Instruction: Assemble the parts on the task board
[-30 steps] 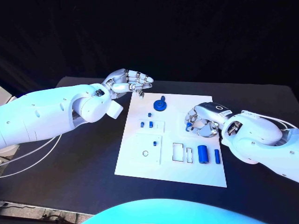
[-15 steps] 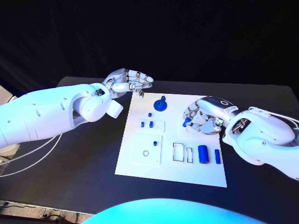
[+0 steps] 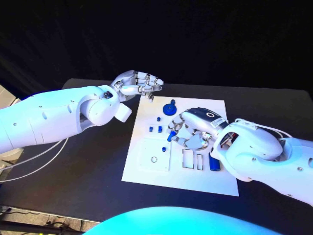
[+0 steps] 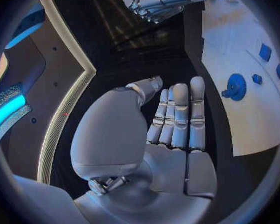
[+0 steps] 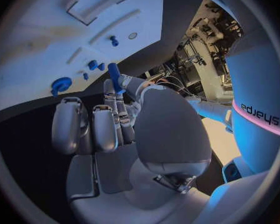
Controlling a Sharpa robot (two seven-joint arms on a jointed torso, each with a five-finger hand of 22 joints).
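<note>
One blue peg is pinched in the right hand over the middle of the task board, long axis tilted, low end toward the board's left edge. Of both hands it is the nearer; the left hand hangs empty off the far-left corner, fingers loosely curled.

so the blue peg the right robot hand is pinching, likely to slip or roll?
The blue peg looks slim, smooth and rigid, so it could pivot or slip in the right robot hand, which holds it near one end. It seems round, so if dropped on the flat task board it would probably roll.
</note>
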